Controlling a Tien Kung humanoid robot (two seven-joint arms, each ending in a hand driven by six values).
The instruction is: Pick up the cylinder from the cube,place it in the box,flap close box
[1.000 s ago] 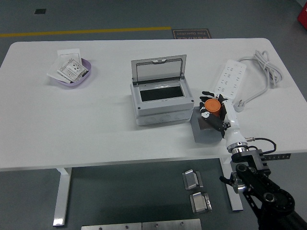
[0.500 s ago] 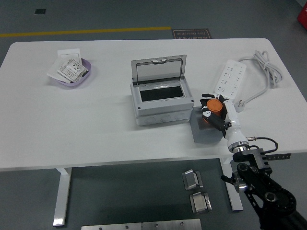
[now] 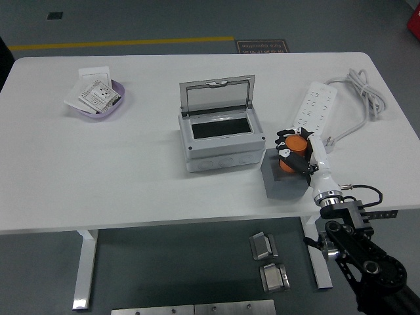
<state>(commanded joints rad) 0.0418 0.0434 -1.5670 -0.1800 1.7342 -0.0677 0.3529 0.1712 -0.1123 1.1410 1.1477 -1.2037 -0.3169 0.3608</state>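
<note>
An orange cylinder (image 3: 293,149) is held in my right hand (image 3: 291,151), whose fingers are curled around it, still resting on the top of a grey cube (image 3: 283,178) near the table's front edge. A grey box (image 3: 220,140) with its clear flap lid (image 3: 217,94) standing open sits at the table's middle, left of the cube. My right arm comes in from the lower right. My left arm is out of view.
A white power strip (image 3: 315,107) with its cable (image 3: 362,92) lies at the back right. A purple bowl (image 3: 102,102) holding paper packets sits at the back left. The white table (image 3: 98,170) has its front edge just below the cube.
My right hand has closed further and moved a little right with the orange cylinder, which still rests on the cube's top.
</note>
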